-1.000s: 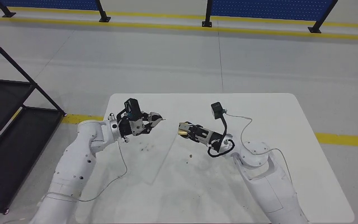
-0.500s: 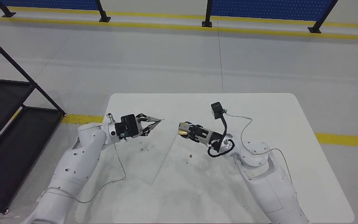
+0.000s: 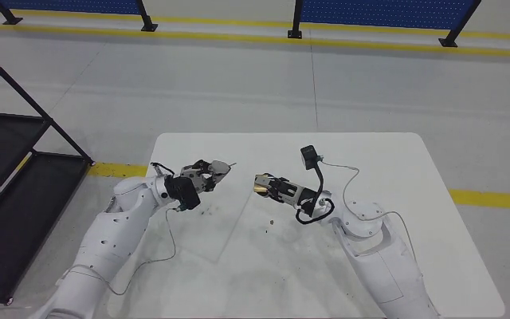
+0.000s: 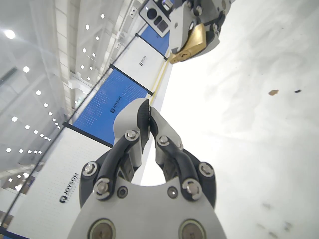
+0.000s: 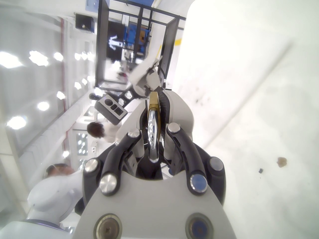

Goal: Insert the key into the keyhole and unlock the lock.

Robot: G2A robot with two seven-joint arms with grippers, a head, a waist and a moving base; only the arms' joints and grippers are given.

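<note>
My right gripper (image 3: 265,186) is over the middle of the white table (image 3: 374,159), shut on a brass padlock (image 3: 258,185). The right wrist view shows its gold body (image 5: 153,101) and silver shackle between the fingers. In the left wrist view the padlock (image 4: 193,41) faces my left gripper with its keyhole end showing. My left gripper (image 3: 217,168) is held a short way left of the lock, shut on a thin key (image 4: 149,109) seen edge-on between the pads. The key tip (image 3: 229,166) points toward the padlock, with a gap between them.
Small dark specks and a brown crumb (image 4: 273,92) lie on the table below the grippers. A black metal rack (image 3: 24,159) stands off the table's left side. Thin cables hang from both wrists.
My left wrist has rolled over, swinging its camera from above the arm to below it, while the key tip stays near the same spot. The right arm and padlock have not moved.
</note>
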